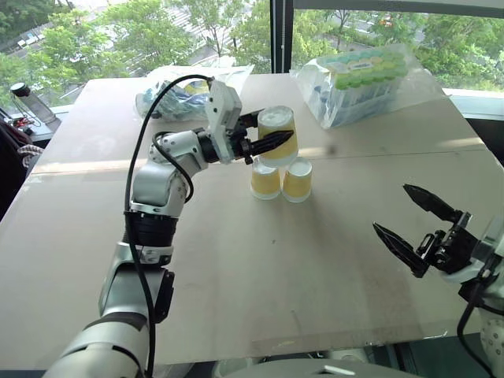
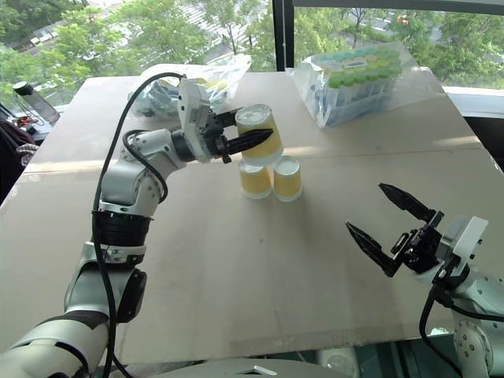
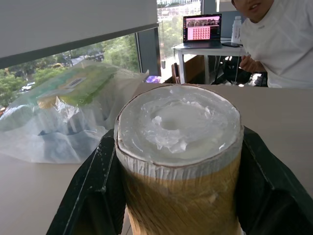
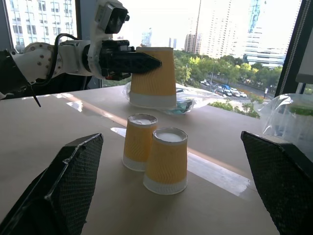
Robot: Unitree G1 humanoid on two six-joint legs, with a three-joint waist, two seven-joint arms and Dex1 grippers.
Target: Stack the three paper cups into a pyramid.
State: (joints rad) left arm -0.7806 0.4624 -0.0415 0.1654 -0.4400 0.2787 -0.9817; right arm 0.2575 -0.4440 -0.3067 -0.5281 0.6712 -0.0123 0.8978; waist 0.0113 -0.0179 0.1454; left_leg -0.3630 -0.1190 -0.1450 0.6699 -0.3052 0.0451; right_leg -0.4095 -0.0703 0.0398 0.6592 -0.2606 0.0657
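**Third cup held over the pair**

Nearest the camera, the right gripper was seen with its two black fingers spread wide and nothing between them, well apart from the two standing cups and off to their right, over the table. Those two cups were set upside down, side by side and touching, near the middle of the table. Just above them, a third cup was clamped, also upside down, between the fingers of the left gripper; in the right wrist view it was seen raised clear of their bases. Beyond the pair, bagged containers were seen at the far edge. Past them, trees were seen through the window.
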